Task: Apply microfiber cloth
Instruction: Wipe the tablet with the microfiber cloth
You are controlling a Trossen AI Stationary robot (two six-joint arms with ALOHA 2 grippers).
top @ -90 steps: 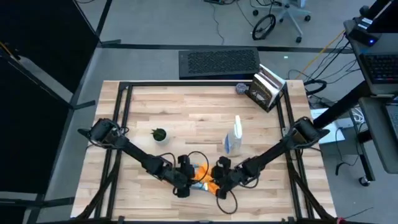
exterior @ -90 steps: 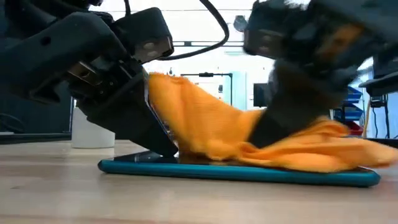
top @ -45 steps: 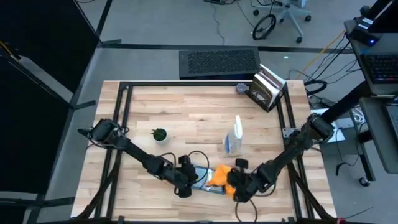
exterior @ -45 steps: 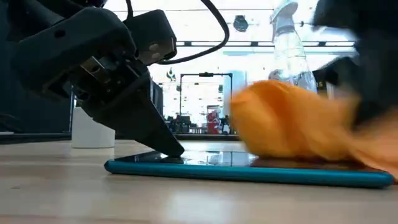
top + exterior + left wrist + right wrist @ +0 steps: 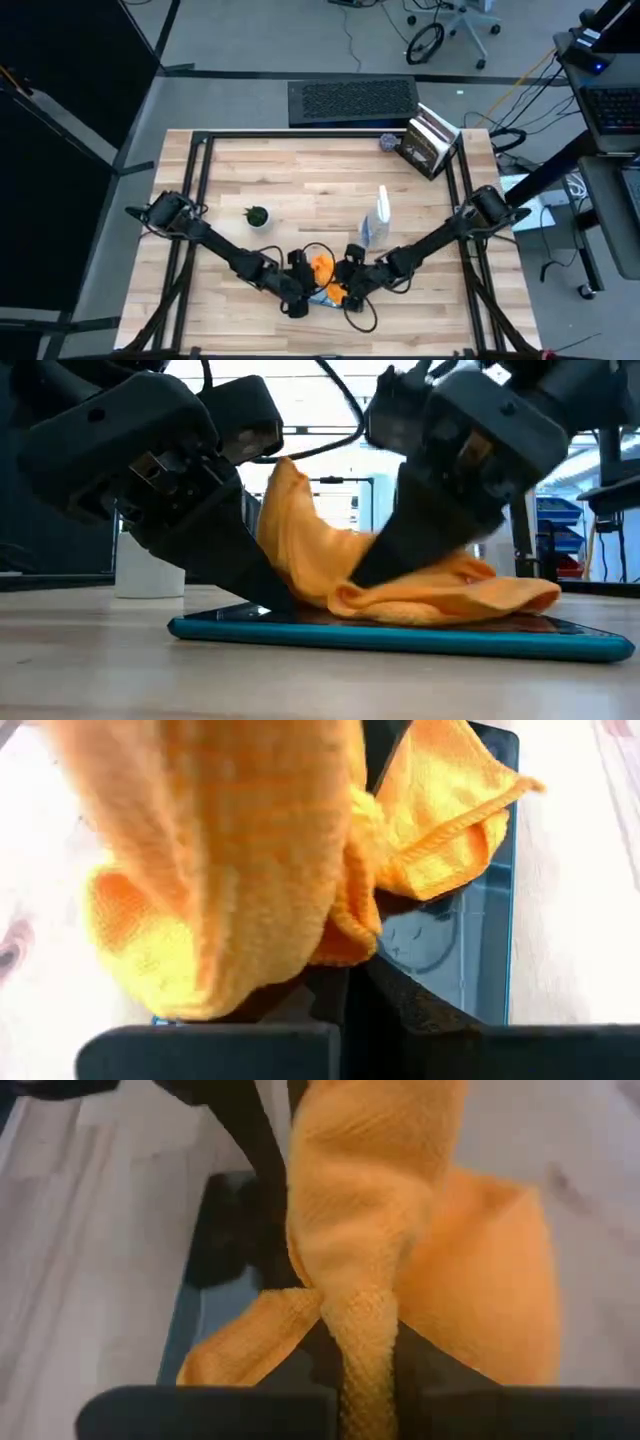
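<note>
The orange microfiber cloth [image 5: 410, 595] lies bunched on the dark-screened tablet [image 5: 420, 640], which rests flat on the table near its front edge. One flap of the cloth stands up against my left gripper [image 5: 262, 605]. That gripper is shut, its tips down on the tablet's left end. My right gripper [image 5: 365, 575] is shut on the cloth just to the right of it. From above, the cloth [image 5: 323, 272] shows between the left gripper [image 5: 297, 300] and the right gripper [image 5: 345, 290]. In the left wrist view the cloth [image 5: 230, 870] hides much of the tablet [image 5: 470, 940]. My left gripper presses its shut fingertips down on the tablet's left end [image 5: 250, 612], slanting down from the table's left. The tablet stays flat on the wood. My right gripper pinches a bunched fold of the cloth [image 5: 360, 1330] between its two fingers [image 5: 418, 1365], slanting down from the right. The cloth's lower folds [image 5: 470, 600] lie on the screen.
A clear spray bottle [image 5: 377, 225] stands behind the tablet, toward the right. A small potted plant [image 5: 257, 215] stands to the left, its white pot [image 5: 145, 575] behind my left gripper. Books [image 5: 430, 140] lie at the far right corner.
My right gripper has dragged the cloth along the screen toward the table's right edge, then back left toward my left gripper. The cloth, bunched at the tablet's right end half a second ago, is now piled up against the left gripper.
</note>
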